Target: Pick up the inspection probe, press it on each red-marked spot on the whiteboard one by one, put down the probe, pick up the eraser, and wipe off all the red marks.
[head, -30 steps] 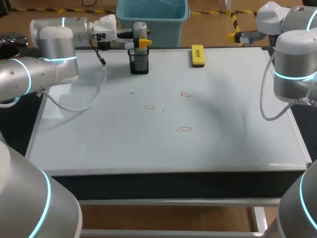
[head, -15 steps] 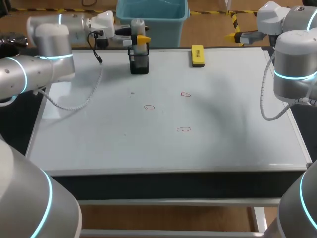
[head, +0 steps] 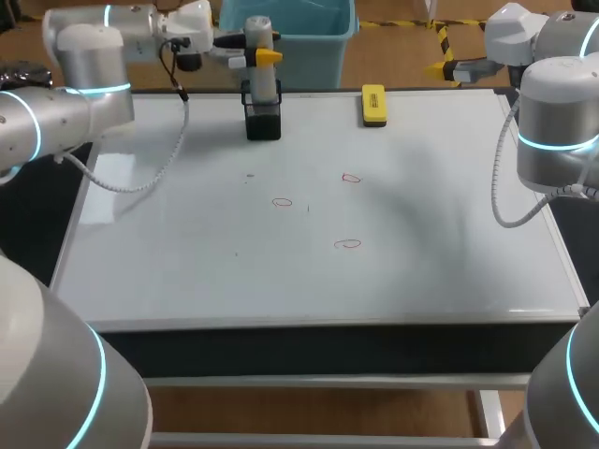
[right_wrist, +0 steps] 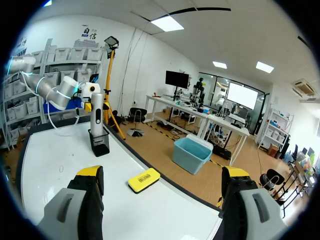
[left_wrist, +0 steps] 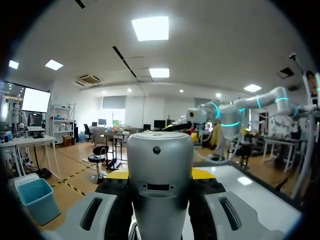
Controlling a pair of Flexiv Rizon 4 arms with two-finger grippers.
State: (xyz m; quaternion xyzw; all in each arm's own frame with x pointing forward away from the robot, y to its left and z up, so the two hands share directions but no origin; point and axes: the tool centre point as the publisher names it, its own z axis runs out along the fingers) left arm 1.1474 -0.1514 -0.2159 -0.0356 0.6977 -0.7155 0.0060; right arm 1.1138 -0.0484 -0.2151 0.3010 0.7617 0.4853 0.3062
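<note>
The probe pick-up is in hand: the left gripper pinches the grey probe, its hidden tip seemingly inside the black holder at the whiteboard's far edge, so next comes a straight lift, then the red marks; the right gripper hangs wide open, empty.

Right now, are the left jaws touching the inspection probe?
Touching. The left wrist view shows the inspection probe clamped between both jaws, each pressed against one side of it with no gap.
</note>
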